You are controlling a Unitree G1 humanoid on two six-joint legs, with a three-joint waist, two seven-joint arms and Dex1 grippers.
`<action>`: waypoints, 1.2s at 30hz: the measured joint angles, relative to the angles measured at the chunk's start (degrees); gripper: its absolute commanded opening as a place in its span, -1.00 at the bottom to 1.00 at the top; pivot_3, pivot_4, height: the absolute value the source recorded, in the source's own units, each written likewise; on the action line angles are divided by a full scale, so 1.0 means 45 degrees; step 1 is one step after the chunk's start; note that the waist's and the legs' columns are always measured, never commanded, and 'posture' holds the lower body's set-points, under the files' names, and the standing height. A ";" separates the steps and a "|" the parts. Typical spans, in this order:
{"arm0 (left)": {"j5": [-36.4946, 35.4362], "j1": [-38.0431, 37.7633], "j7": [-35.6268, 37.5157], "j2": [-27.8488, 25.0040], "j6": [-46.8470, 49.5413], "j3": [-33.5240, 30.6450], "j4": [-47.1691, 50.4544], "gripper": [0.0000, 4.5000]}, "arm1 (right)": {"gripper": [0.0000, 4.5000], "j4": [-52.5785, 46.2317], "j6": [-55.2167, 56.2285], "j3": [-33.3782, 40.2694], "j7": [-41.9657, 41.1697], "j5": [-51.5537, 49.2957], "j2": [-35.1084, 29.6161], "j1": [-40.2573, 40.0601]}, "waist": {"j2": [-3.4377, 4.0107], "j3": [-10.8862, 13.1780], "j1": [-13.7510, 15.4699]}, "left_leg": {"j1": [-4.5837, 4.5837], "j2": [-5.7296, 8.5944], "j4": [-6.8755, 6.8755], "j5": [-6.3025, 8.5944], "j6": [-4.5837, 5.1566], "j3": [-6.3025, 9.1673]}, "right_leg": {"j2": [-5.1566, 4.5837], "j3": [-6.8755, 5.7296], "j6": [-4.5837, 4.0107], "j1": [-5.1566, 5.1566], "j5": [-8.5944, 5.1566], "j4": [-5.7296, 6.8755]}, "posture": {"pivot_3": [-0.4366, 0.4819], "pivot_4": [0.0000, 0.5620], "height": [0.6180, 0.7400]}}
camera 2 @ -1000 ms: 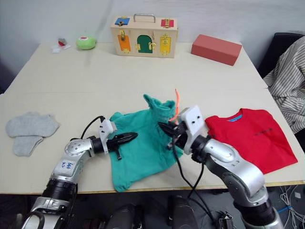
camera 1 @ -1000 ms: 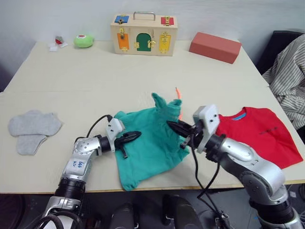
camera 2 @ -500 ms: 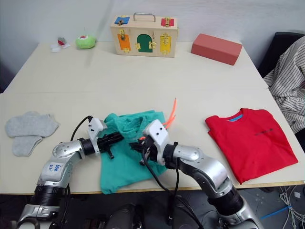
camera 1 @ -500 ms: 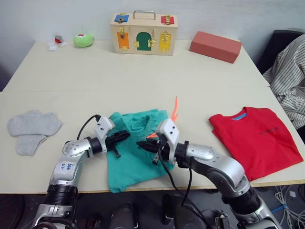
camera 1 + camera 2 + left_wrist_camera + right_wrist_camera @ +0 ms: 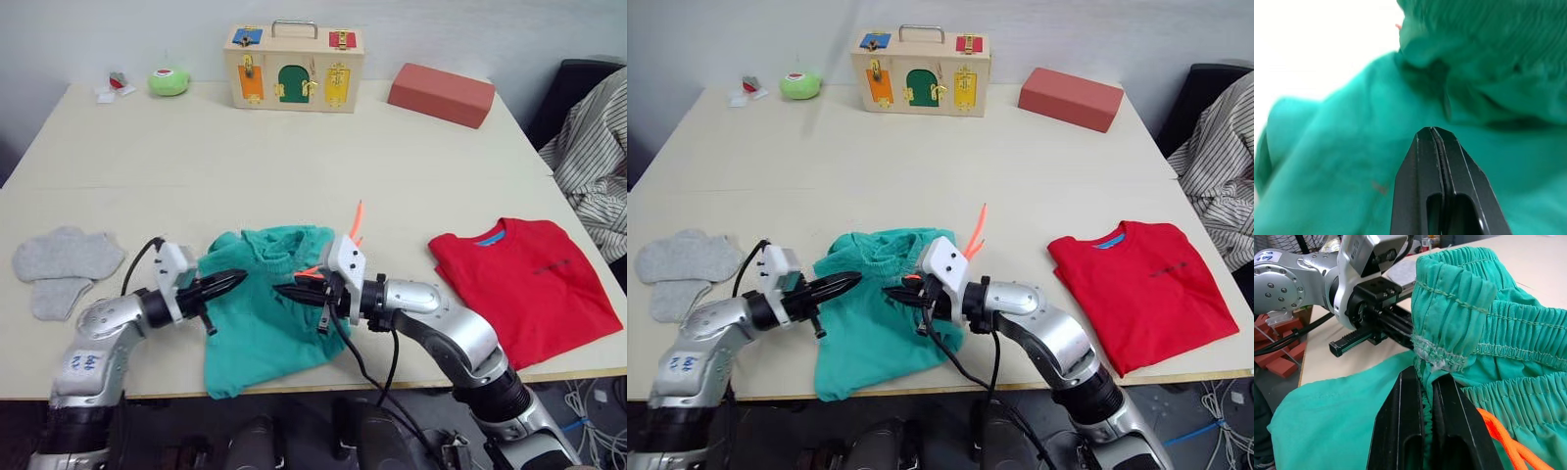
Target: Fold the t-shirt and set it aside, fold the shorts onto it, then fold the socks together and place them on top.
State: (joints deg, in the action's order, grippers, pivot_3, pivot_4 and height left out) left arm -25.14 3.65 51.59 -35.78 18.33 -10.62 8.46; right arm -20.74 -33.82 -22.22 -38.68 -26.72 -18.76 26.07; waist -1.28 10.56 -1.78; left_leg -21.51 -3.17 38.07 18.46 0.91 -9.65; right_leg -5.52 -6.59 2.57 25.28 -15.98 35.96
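The teal shorts (image 5: 263, 328) lie bunched near the table's front edge, with the waistband folded over and the orange drawstring (image 5: 355, 219) sticking up. My right gripper (image 5: 281, 290) is shut on a fold of the waistband (image 5: 1449, 333), and cloth shows between its fingers (image 5: 1400, 421). My left gripper (image 5: 238, 278) is shut at the left side of the shorts, its tips (image 5: 1432, 131) just over the cloth with nothing between them. The red t-shirt (image 5: 529, 284) lies folded to the right. The grey socks (image 5: 64, 264) lie flat at the far left.
At the table's back stand a wooden latch box (image 5: 293, 69), a salmon-red block (image 5: 441, 95) and a small green round thing (image 5: 169, 82). A striped cloth (image 5: 593, 157) hangs over a chair beyond the right edge.
My right gripper has carried the waistband leftward over the shorts, doubling them up. My left gripper has drawn back to the left. The shorts have slid left, away from the t-shirt.
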 measured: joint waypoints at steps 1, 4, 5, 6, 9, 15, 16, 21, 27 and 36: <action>0.0047 -0.0245 -0.0027 -0.0076 0.0087 0.0015 0.0007 -1.00 | -0.98 0.0091 0.0024 -0.0053 -0.0043 0.0065 0.0221 0.0001 | 0.0000 0.0000 -0.0005 | -0.0002 0.0000 -0.0001 0.0000 -0.0001 -0.0001 | 0.0001 0.0003 -0.0002 0.0007 -0.0001 0.0004 | -0.05 -0.47 1.00; 0.0374 -0.0687 -0.0368 -0.0029 0.0122 0.0173 -0.0067 -1.00 | -0.98 0.0534 0.0284 -0.0460 -0.0330 0.0332 0.0665 0.0033 | 0.0000 0.0000 0.0010 | -0.0004 -0.0001 -0.0002 0.0000 -0.0004 -0.0002 | 0.0001 0.0004 -0.0006 0.0015 -0.0002 0.0009 | -0.05 -0.47 1.00; 0.0507 -0.0802 -0.0503 0.0008 0.0098 0.0233 -0.0095 -1.00 | -0.98 0.0675 0.0396 -0.0628 -0.0544 0.0458 0.0729 0.0081 | 0.0000 0.0000 0.0010 | -0.0004 0.0000 -0.0002 0.0001 -0.0003 -0.0004 | 0.0000 0.0006 -0.0007 0.0015 -0.0002 0.0008 | -0.05 -0.47 1.00; 0.0576 -0.0878 -0.0567 0.0049 0.0073 0.0264 -0.0103 -1.00 | -0.98 0.0723 0.0495 -0.0712 -0.0722 0.0542 0.0737 0.0109 | 0.0000 0.0000 0.0010 | -0.0004 0.0000 -0.0002 0.0001 -0.0002 -0.0006 | -0.0002 0.0008 -0.0007 0.0015 -0.0002 0.0008 | -0.05 -0.47 1.00; 0.0694 -0.0893 -0.0744 0.0293 -0.0271 0.0299 -0.0288 -1.00 | -0.98 0.0959 0.0689 -0.1067 -0.1512 0.0637 0.0777 0.0427 | 0.0000 0.0000 0.0016 | -0.0002 0.0002 -0.0002 0.0003 -0.0001 -0.0008 | -0.0006 0.0010 -0.0008 0.0014 -0.0001 0.0009 | -0.05 -0.47 1.00; 0.0522 -0.0994 -0.0989 0.1123 -0.0894 0.0150 -0.0633 -1.00 | -0.16 0.3168 0.0859 -0.1711 -0.2235 0.1083 0.1617 0.0553 | -0.0001 -0.0001 0.0009 | 0.0010 0.0000 0.0001 -0.0004 -0.0003 -0.0014 | -0.0007 0.0014 -0.0031 0.0013 0.0010 0.0027 | -0.05 -0.47 1.00; 0.0414 -0.1059 -0.1001 0.1232 -0.0971 0.0027 -0.0674 -1.00 | 0.00 0.3252 0.0817 -0.1740 -0.2417 0.1084 0.1614 0.0553 | -0.0001 -0.0001 0.0010 | 0.0009 0.0001 0.0001 -0.0005 -0.0003 -0.0015 | -0.0008 0.0014 -0.0032 0.0014 0.0011 0.0027 | -0.05 -0.47 1.00; -0.0514 -0.1760 -0.0713 0.1218 -0.1142 -0.1044 -0.1017 -1.00 | 0.61 0.2184 -0.0645 -0.1140 -0.3812 -0.0521 0.0925 0.0574 | -0.0001 -0.0001 -0.0105 | 0.0012 -0.0016 -0.0003 0.0001 -0.0008 -0.0013 | -0.0002 0.0014 -0.0042 0.0020 0.0008 0.0025 | -0.05 -0.47 1.00; -0.1894 -0.3661 -0.0011 -0.0354 -0.0112 -0.3619 -0.0865 -1.00 | 0.61 0.0829 -0.2489 0.1291 -0.5536 -0.3131 -0.1612 0.0618 | -0.0002 0.0000 -0.0031 | 0.0006 -0.0017 -0.0003 0.0048 0.0045 0.0002 | -0.0009 0.0003 -0.0053 0.0022 0.0003 0.0003 | -0.05 -0.47 1.00; -0.5031 -0.1882 0.0304 -0.1670 0.2659 -0.4138 0.2088 -1.00 | -0.76 0.3763 0.4305 0.1740 -0.5050 0.1004 -0.1132 0.0129 | 0.0001 0.0001 0.0081 | 0.0011 0.0014 -0.0005 0.0033 -0.0089 -0.0007 | -0.0020 -0.0003 -0.0049 0.0000 0.0007 0.0011 | -0.05 -0.47 1.00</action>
State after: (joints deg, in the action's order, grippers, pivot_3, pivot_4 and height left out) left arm -47.78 -4.82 52.96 -43.30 30.29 -29.24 17.86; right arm -3.81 -14.45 -14.39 -61.40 -22.20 -23.86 26.65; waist -1.27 10.56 -1.42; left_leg -21.46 -3.10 38.05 18.61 0.50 -9.68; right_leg -5.61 -6.60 2.35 25.28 -15.95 36.01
